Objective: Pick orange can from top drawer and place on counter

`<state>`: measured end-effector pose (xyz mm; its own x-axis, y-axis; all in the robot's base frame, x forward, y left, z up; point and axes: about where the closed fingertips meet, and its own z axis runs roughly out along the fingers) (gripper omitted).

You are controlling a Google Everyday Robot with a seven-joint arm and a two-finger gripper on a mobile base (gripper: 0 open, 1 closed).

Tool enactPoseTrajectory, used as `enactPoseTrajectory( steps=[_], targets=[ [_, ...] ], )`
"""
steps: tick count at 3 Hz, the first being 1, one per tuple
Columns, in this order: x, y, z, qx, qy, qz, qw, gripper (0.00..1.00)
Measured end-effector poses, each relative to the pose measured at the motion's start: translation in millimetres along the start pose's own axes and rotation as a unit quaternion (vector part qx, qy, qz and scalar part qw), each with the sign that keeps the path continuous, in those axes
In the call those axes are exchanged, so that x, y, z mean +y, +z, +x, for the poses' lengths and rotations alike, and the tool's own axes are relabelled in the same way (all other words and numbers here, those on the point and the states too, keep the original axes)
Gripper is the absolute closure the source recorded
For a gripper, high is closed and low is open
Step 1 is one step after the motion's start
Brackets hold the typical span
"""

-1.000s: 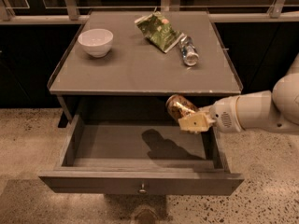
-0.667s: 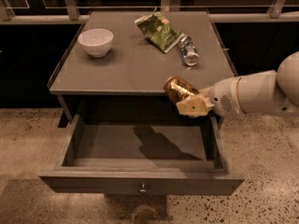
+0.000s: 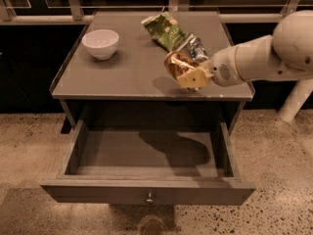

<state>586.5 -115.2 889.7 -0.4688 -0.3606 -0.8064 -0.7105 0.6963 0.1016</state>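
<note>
The flat grey square counter (image 3: 132,72) with thin raised edges fills the upper middle of the view. Under it, the wide shallow grey top drawer (image 3: 98,192) is pulled fully out toward the camera. Its inside is bare except for a dark shadow (image 3: 176,148) on the floor of the drawer. The thick white robot arm (image 3: 264,55) comes in from the right side and reaches over the right part of the counter.

A crumpled green foil snack bag (image 3: 164,29) lies at the back of the counter, a little right of the centre. A small round white ceramic bowl (image 3: 100,43) stands upright at the back left, well apart from the bag.

The cream-coloured two-finger gripper (image 3: 190,76) is above the front right part of the counter, near its front edge. Its jaws are clamped on the small metal orange can (image 3: 175,62), orange-gold with dark markings. The can is tilted and is held in the air over the counter. A shadow falls on the grey surface just below and left of it.

A silver metal can (image 3: 196,47) lies just behind the gripper, partly hidden by it and next to the bag. A small round metal knob (image 3: 149,198) sits at the centre of the drawer front.
</note>
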Motion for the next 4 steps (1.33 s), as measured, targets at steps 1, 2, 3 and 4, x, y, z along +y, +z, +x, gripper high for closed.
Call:
enactPoseTrajectory(
  steps=[1, 2, 3, 4],
  targets=[
    [-31.7, 35.2, -17.7, -0.008, -0.001, -0.028, 0.9996, 1.00],
    [-36.7, 36.3, -25.5, -0.017, -0.002, -0.028, 0.9995, 0.81],
    [-36.7, 36.4, -25.5, -0.016, -0.002, -0.028, 0.9995, 0.58],
    [-36.6, 36.4, -25.5, -0.016, -0.002, -0.028, 0.9995, 0.35]
  ],
)
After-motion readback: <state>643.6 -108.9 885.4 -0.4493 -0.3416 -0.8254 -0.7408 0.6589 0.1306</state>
